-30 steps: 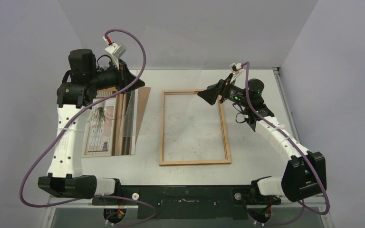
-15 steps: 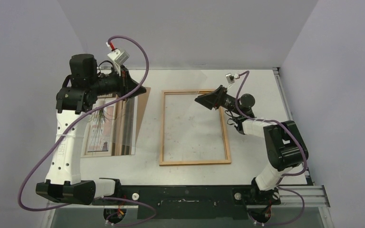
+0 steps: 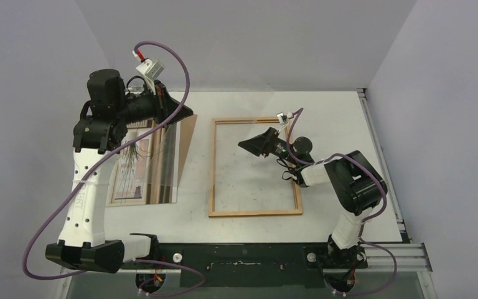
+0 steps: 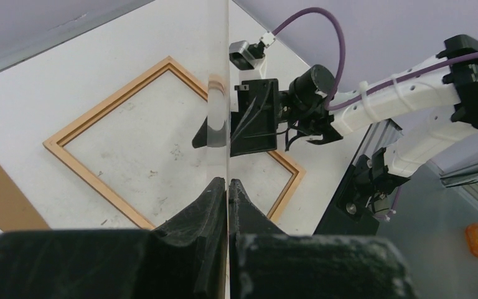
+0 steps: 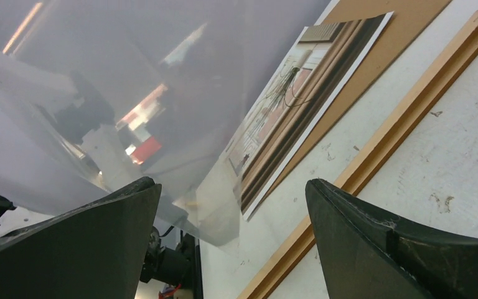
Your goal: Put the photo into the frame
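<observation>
The frame [image 3: 212,168] lies flat mid-table as a narrow light-wood border with bare table showing inside it; it also shows in the left wrist view [image 4: 78,157] and the right wrist view [image 5: 404,128]. The photo [image 3: 131,167] lies face up at the left, with plant stems on striped colours [image 5: 286,99]. My left gripper [image 3: 185,116] is shut on the top edge of a clear pane [image 3: 167,165], which stands tilted on edge over the photo's right side. The pane passes edge-on between the shut jaws [image 4: 228,182]. My right gripper [image 3: 244,144] hangs open and empty over the frame's upper middle [image 5: 231,184].
A brown fibreboard backing sheet [image 3: 190,134] lies under and to the right of the photo [image 5: 386,28]. The table's right rail [image 3: 379,156] and the back wall bound the space. The right arm is folded in close beside the frame's right border.
The right arm has folded back and its open gripper has moved left and nearer, from the frame's top right corner to over its inside. The left gripper still holds the pane, barely shifted.
</observation>
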